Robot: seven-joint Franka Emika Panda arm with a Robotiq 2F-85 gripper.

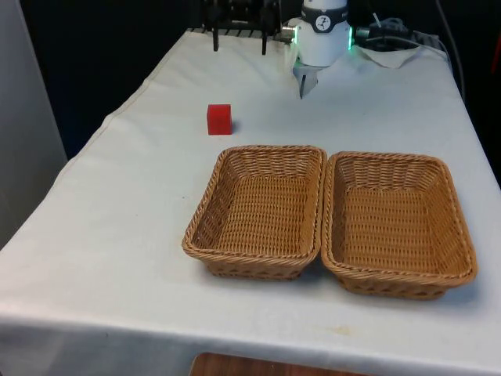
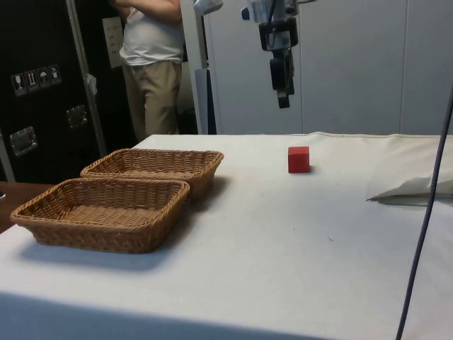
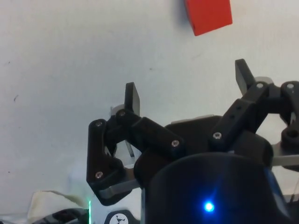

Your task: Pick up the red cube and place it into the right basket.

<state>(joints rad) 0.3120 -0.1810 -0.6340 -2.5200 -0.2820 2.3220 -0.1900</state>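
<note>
Leftmost in the front view, we are finding the red cube (image 1: 219, 119) sitting upright on the white-clothed counter (image 1: 117, 204), well apart from everything else and on the far side of the baskets. Moving toward the front view's right, we are seeing the left basket (image 1: 258, 211), a brown wicker tray with nothing lying in it, its far rim near the cube but not touching it. Next we are coming to the gripper (image 1: 302, 88), which is hanging in the air above the counter at the far end, pointing down, beside the cube rather than over it. In the wrist view we are noting the gripper (image 3: 187, 88) standing released, its two fingers (image 3: 132, 97) spread wide with only bare cloth between them, while the red cube (image 3: 208, 15) is lying beyond the fingertips, untouched. Farthest to the front view's right, we are finding the right basket (image 1: 398, 223), also holding nothing and pressing its side against the left basket. In the side view we are confirming that the gripper (image 2: 282, 99) is hovering well above the red cube (image 2: 299, 159), and that a person (image 2: 152, 64) in a white top is standing behind the counter beyond the baskets.
</note>
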